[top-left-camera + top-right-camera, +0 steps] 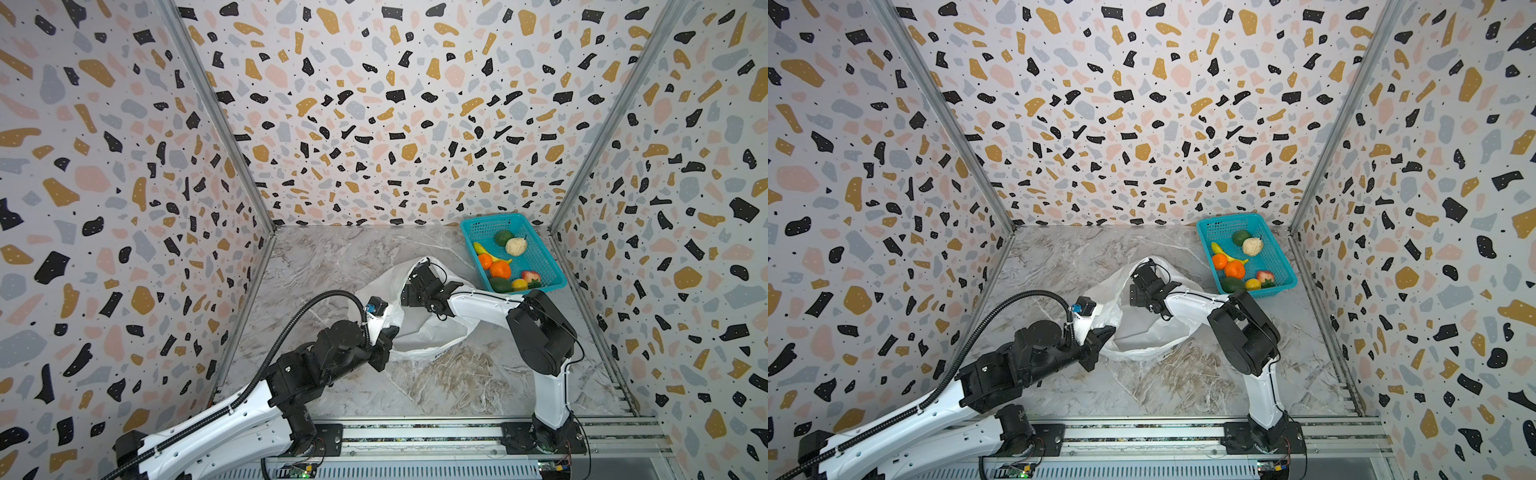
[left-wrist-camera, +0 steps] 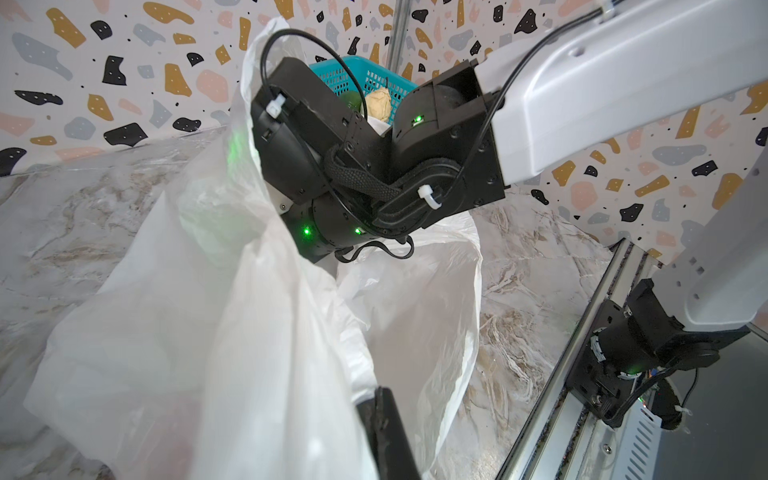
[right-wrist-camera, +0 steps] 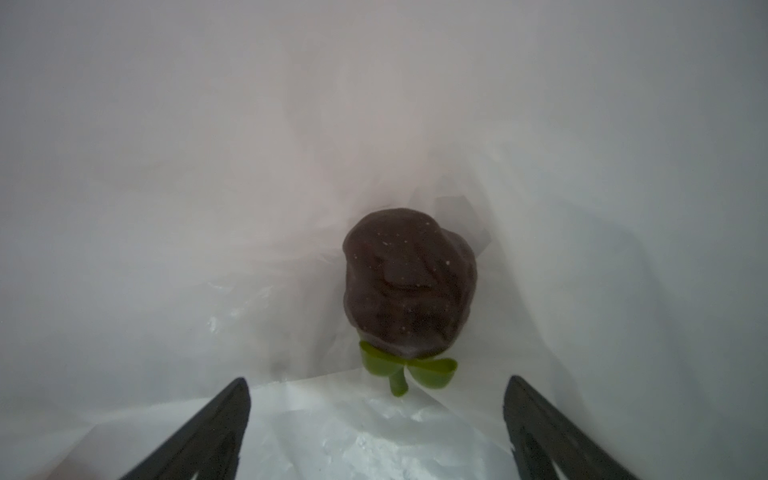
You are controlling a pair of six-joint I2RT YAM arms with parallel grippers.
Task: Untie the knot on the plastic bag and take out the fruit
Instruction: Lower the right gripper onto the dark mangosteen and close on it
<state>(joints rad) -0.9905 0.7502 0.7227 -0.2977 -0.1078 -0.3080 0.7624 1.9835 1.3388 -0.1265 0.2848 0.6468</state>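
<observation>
One dark fruit [image 3: 409, 286] with a little green leaf and stem lies deep inside the plastic bag [image 1: 422, 332], down in the bottom fold. The bag lies on the surface [image 1: 332, 266] with its mouth open, not tied. The right hand [image 3: 377, 384] is inside the bag, spread wide, with nothing in it. The dark fruit is just in front of its fingers, not between them yet. The left hand [image 2: 380, 409] is pinched tight on the edge of the bag and holds the mouth up.

I think the job now is to grab that fruit. To do it well, the right hand should go a bit deeper, so one finger sits on each side of the round part, not the thin stem. It should close gently and not catch the thin plastic too. The left hand should hold on, so the bag does not flop shut. The teal basket [image 1: 536, 257], near the bag, holds oranges [image 1: 500, 269] and other fruit.
</observation>
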